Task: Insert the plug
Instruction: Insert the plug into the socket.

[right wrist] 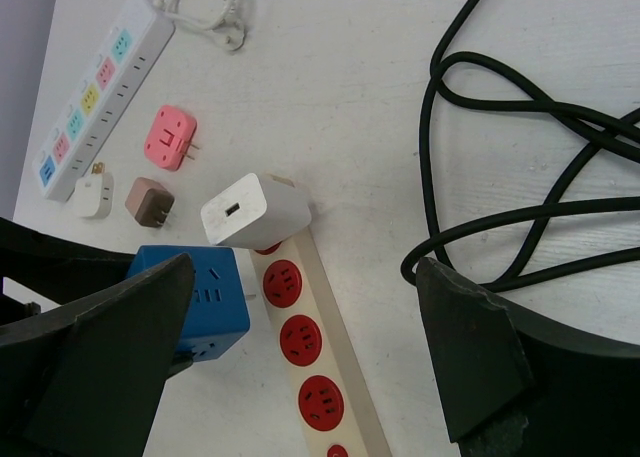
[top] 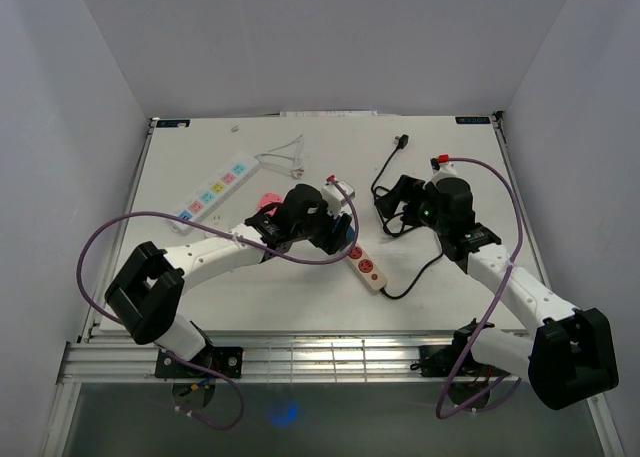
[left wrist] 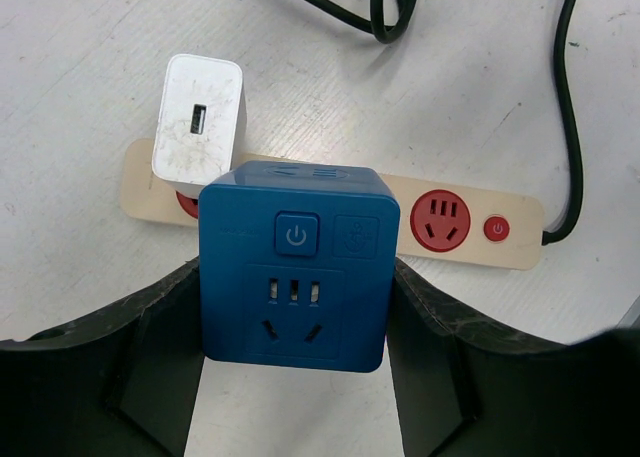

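Left gripper (left wrist: 295, 322) clasps the blue cube plug (left wrist: 292, 267) over the beige power strip (left wrist: 400, 199), beside the white charger (left wrist: 197, 117). The strip runs far-left to near-right. Right gripper (right wrist: 305, 297) gapes empty, farther right.

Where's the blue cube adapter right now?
Centre of the left wrist view: the blue cube adapter sits between the left gripper's fingers, over the beige power strip, just below the white charger at the strip's left end.
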Controlling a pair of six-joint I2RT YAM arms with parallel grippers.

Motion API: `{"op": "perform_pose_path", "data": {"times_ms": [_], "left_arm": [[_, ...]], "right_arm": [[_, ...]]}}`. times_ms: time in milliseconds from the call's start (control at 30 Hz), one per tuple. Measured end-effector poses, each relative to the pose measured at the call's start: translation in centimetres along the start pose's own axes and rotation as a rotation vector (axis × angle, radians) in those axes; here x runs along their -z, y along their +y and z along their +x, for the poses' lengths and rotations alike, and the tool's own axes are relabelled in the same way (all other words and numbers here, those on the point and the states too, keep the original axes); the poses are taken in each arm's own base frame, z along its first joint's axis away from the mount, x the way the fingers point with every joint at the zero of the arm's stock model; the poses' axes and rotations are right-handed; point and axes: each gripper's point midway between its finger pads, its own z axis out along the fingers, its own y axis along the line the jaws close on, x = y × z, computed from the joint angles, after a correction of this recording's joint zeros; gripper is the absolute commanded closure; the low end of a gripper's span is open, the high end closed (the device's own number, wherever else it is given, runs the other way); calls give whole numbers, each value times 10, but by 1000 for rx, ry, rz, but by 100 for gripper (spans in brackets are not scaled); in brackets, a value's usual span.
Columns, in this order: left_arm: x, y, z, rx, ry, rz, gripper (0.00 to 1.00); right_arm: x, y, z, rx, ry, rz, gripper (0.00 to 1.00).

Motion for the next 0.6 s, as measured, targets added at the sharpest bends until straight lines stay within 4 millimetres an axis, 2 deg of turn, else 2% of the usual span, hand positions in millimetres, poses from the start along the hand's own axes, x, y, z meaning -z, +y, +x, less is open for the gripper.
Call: {"op": "perform_pose_path", "data": {"times_ms": [400,600], "left_arm": [[-15,6,15,-26,42,-16,100],[-16,4,13,-34,34,-13,100]], "right_arm": [[-2,-1,5,-2,17,-4,3],[-2,1,6,-4,25,-13,3]]}}
